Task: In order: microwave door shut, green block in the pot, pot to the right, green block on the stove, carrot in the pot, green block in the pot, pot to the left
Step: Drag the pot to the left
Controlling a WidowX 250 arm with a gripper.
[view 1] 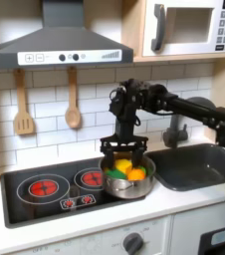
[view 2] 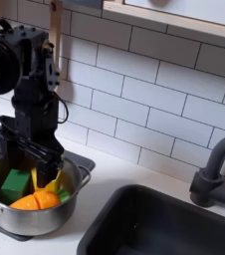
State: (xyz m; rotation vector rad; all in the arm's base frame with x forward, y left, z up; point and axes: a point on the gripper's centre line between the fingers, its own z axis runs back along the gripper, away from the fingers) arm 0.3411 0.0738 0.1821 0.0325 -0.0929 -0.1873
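Steel pot (view 2: 25, 214) holds block (view 2: 14, 183) (carrot (view 2: 37, 200) too)

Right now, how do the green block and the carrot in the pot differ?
The green block is bright green and boxy; the carrot is orange and rounded. In the second exterior view the block lies toward the pot's back left, the carrot nearer the front. Both rest inside the pot, under the hand.

We note shiny steel pot (view 1: 127, 183) holding bright green block (view 2: 15, 184) at 9 o'clock, orange carrot (view 2: 37, 200), black stove (view 1: 25, 202) with red spiral burners (view 1: 45, 186), white microwave door (view 1: 185, 29), black gripper (view 2: 45, 169), white brick-pattern tiles (view 2: 154, 95)
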